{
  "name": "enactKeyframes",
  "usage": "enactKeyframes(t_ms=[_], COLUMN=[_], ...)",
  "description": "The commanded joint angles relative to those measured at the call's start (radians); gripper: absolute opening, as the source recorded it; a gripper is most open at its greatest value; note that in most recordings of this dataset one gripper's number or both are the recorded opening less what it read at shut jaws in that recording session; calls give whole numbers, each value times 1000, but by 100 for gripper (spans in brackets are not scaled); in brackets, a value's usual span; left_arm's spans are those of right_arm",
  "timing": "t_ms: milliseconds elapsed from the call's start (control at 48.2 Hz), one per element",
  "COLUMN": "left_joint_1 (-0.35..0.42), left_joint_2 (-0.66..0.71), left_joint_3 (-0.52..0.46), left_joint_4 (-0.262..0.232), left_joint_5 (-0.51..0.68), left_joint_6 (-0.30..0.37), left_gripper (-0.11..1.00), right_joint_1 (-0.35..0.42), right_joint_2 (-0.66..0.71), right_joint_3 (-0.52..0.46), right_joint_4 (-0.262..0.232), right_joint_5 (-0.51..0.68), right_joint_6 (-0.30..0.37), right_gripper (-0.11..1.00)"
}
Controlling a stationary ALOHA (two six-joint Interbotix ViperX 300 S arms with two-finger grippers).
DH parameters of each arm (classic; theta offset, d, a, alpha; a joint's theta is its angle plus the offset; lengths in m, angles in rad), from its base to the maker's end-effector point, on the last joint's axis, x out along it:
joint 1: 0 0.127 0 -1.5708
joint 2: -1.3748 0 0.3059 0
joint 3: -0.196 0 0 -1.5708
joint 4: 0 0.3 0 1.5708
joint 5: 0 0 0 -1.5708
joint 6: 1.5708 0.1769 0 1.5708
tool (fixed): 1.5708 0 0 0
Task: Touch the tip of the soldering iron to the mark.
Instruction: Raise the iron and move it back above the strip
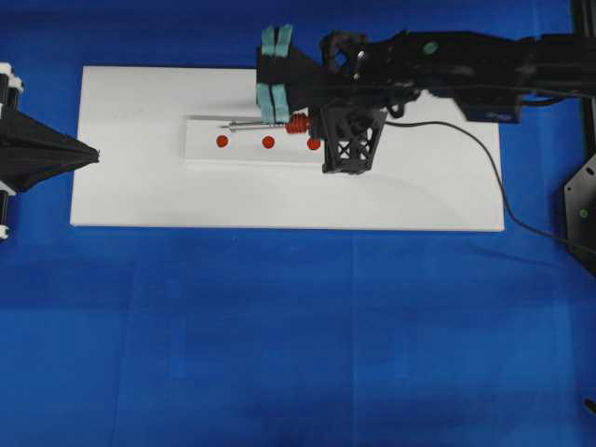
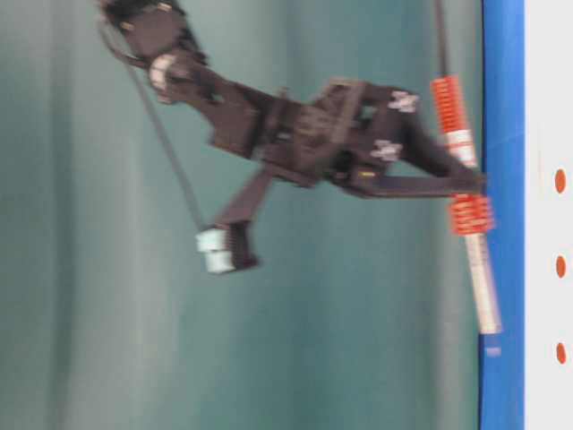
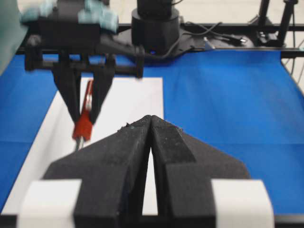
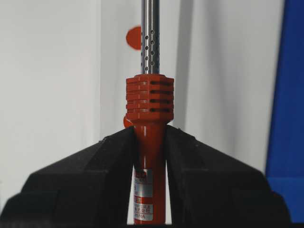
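My slim soldering iron (image 4: 149, 156), with its orange-red ribbed handle and thin perforated silver shaft, sits clamped between the two black foam-padded fingers (image 4: 95, 175) of my right gripper (image 4: 149, 142), which is closed tight on the handle just behind the ribbed collar. A small silver label on the handle carries red print; only the word "CHINA" at its foot is readable, the lines above it too small to make out. From overhead the iron lies roughly level above a raised white rectangular strip (image 1: 251, 154), shaft pointing left, its tip near the leftmost of three round red marks (image 1: 222, 142) in a row on that strip. Whether the tip touches anything I cannot tell. The iron's long black cord (image 1: 484, 158) trails off to the right across the large flat white board (image 1: 140, 186), which lies on a blue cloth (image 1: 298, 326). My left gripper (image 1: 93, 155) rests at the board's left edge, its jaws pressed together on nothing.
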Motion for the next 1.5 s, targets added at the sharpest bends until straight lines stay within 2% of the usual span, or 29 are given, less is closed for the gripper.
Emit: enactKeyframes(t_ms=[0, 228, 519, 1080, 1474], left_joint_1=[0, 0, 0, 0, 0], left_joint_2=[3, 5, 5, 5, 5], left_joint_3=[-12, -12, -12, -11, -12], left_joint_4=[2, 2, 2, 2, 3], left_joint_5=[-5, -5, -5, -5, -5], left_joint_6=[0, 0, 0, 0, 0], left_gripper=[0, 0, 0, 0, 0], right_joint_1=[-2, -2, -2, -20, -20], right_joint_2=[-72, -129, -133, -264, -281], right_joint_3=[-37, -67, -64, 110, 127], right_joint_4=[-2, -14, -20, -32, -32], right_joint_5=[31, 97, 107, 124, 127], right_joint_6=[3, 3, 3, 6, 6], right_gripper=[6, 6, 6, 6, 6])
